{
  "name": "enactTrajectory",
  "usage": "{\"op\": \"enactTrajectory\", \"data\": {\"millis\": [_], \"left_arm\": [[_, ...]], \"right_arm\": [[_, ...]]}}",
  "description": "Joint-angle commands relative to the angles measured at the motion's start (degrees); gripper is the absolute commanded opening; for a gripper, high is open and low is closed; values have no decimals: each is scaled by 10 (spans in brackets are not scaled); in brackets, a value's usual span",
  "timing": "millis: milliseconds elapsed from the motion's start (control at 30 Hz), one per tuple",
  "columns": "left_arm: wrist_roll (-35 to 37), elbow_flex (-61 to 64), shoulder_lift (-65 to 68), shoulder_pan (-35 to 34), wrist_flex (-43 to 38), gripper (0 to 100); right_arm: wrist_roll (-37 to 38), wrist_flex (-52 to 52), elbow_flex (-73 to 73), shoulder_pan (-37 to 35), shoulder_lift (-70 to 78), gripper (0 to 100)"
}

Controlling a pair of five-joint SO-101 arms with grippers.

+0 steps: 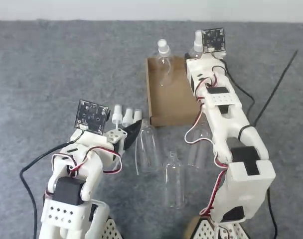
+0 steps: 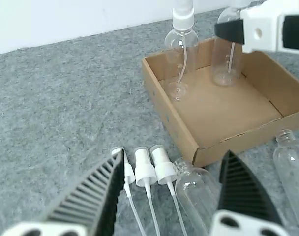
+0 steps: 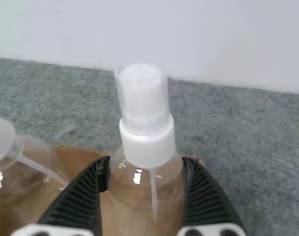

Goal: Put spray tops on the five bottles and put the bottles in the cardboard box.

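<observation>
Right gripper (image 3: 145,169) clamps capped bottle (image 3: 143,130) at its shoulder, standing inside cardboard box (image 2: 171,120). Left gripper (image 2: 174,155) gapes over three spray tops (image 2: 144,169) beside bare bottle (image 2: 196,189). Thin clear plastic: probably light, slippery, crushable; take it near the neck.

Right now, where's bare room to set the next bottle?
Free: the box floor's near half, between the near wall and the two capped bottles; also the carpet left of the box. Crowded: the far end, where the right end effector grips one, and between the arms, with three tops and three open bottles.
</observation>
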Motion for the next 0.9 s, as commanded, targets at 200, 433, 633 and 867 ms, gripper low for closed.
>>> {"op": "enactTrajectory", "data": {"millis": [200,433,633,867], "left_arm": [[-4,-5,3,1,-8,287],[-4,-5,3,1,-8,287],[-4,-5,3,1,-8,287],[-4,-5,3,1,-8,287]], "right_arm": [[4,-15,-69,4,21,6],[4,-15,-71,-4,30,6],[4,-13,-69,-8,29,7],[8,-12,-69,-7,28,7]]}}
